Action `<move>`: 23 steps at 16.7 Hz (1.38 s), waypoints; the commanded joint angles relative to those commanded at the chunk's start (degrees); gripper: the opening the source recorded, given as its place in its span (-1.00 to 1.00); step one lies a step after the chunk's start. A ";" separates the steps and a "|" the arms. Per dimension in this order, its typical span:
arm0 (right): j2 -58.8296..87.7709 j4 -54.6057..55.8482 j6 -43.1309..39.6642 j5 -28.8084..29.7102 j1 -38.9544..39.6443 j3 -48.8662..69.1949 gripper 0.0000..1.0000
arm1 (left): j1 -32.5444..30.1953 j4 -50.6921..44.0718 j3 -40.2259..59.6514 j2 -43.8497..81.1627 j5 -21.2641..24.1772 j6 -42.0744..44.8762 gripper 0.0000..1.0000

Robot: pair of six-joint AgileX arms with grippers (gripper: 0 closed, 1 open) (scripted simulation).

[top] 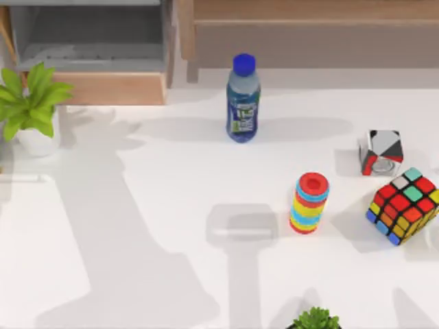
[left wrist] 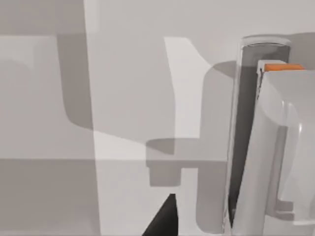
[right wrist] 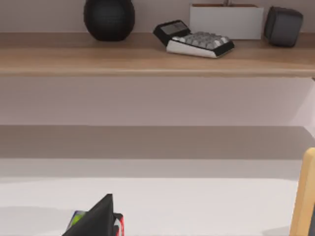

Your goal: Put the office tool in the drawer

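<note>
Basically, office tool (top: 24,177) is held in left gripper, w/ drawer (top: 110,88) open beyond. Left arm's nearer; you can't tell right arm's grip state.

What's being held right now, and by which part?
The office tool, held by the left gripper.

Overhead camera above table (top: 137,205); right wrist camera level toward shelf (right wrist: 147,59).
</note>
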 joint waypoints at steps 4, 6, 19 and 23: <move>0.00 0.00 0.00 0.00 0.00 0.00 1.00 | 0.00 0.00 0.00 0.00 0.00 0.00 1.00; 0.00 0.00 0.00 0.00 0.00 0.00 1.00 | 0.00 0.00 0.00 0.00 0.00 0.00 1.00; 0.00 0.00 0.00 0.00 0.00 0.00 1.00 | 3.54 14.03 -12.66 -15.39 7.34 13.15 1.00; 0.00 0.00 0.00 0.00 0.00 0.00 1.00 | 9.33 32.92 -24.85 -25.18 11.86 27.09 1.00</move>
